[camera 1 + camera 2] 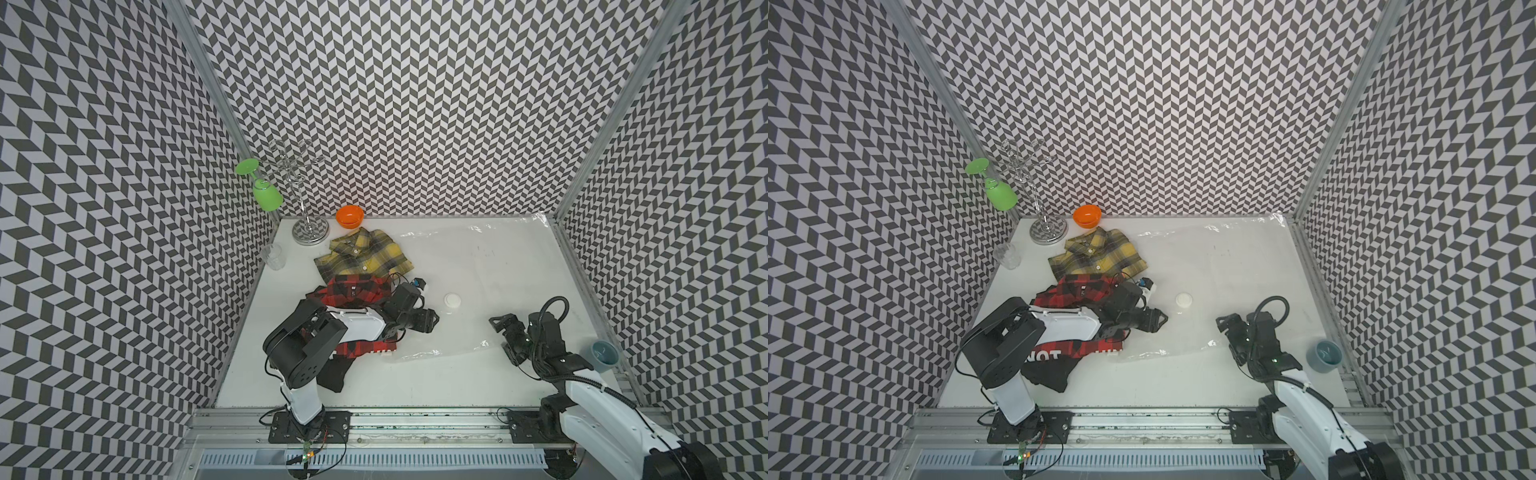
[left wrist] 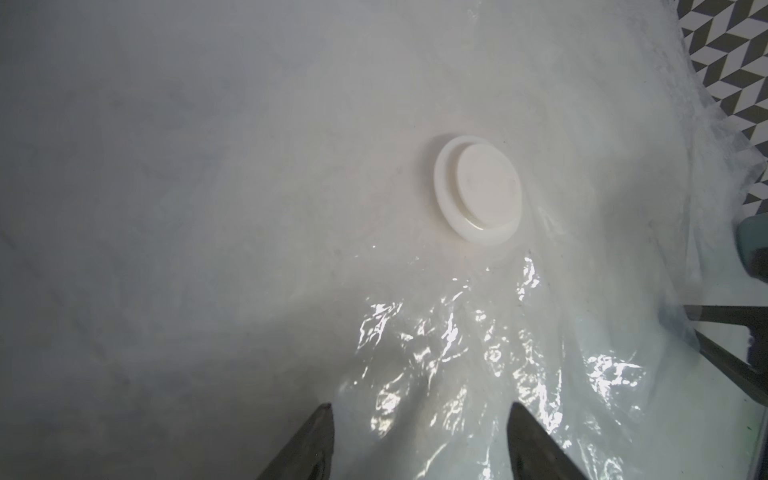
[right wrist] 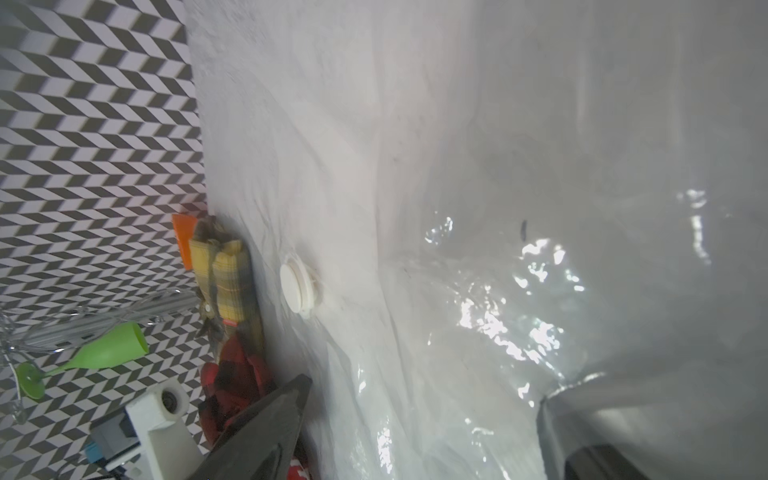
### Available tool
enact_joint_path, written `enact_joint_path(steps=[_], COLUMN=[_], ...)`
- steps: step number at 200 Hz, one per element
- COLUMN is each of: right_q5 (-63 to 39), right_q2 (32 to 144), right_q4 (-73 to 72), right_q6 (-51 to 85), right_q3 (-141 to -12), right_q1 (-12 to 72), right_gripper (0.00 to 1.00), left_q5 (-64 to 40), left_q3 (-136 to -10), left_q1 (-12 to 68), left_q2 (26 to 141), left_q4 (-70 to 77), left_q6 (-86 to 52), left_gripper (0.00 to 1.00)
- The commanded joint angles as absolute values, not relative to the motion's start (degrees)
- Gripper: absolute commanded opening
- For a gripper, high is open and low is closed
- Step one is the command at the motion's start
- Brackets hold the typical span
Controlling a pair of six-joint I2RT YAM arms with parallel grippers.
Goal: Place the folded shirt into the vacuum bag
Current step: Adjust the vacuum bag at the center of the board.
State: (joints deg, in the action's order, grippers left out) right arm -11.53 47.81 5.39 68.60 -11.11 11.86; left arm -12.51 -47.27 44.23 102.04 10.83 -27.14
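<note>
Top views: the vacuum bag [image 1: 490, 270] lies flat on the white bench [image 1: 415, 382]. The red plaid shirt [image 1: 365, 286] and yellow plaid shirt [image 1: 1096, 253] lie beside it, outside.

Left wrist: the left tool [image 2: 419, 409] is parted and empty over crinkled film near the valve [image 2: 478, 189]. Pinch one film layer only.

Right wrist: the right tool [image 3: 424, 390] is wide and empty.

Chevron walls [image 1: 415, 104] enclose the bench.

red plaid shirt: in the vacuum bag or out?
Out. The red plaid shirt lies on the table beside the vacuum bag, partly under the left arm; through the clear plastic only white table shows.
</note>
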Motion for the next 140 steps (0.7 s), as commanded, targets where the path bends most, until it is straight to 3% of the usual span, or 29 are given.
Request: enact_joint_path(steps=[1,30,100,116,140], right_q5=[-6.1,0.0,-0.8,2.9,6.2], right_q2=[47.4,49.1,66.7,67.5,66.8], right_q4=[-5.3,-11.2,-22.4,-18.1,-11.3], right_q6=[68.3,65.6,62.4,60.0,55.4], right_q3=[-10.8,-11.9,-18.3,-22.6,-28.8], right_q1=[11.6,11.6,14.5,16.1,16.5], right_gripper=[0.91,0.90,0.74,0.57,0.20], left_q5=[-18.5,-22.3,-31.9,-32.7,-34.4], left_q3=[-46.1,-45.9,-54.3,-56.5,-57.6], left_q1=[44.6,44.8,48.4,49.7,50.4], left_q2=[104.9,106.7,114.9,115.1,111.9], left_q4=[10.7,12.8,10.2,8.5,7.9], left_q6=[-28.0,-29.5,-30.0,-28.3,-26.1], left_gripper=[0.67,0.66,0.67,0.67,0.67])
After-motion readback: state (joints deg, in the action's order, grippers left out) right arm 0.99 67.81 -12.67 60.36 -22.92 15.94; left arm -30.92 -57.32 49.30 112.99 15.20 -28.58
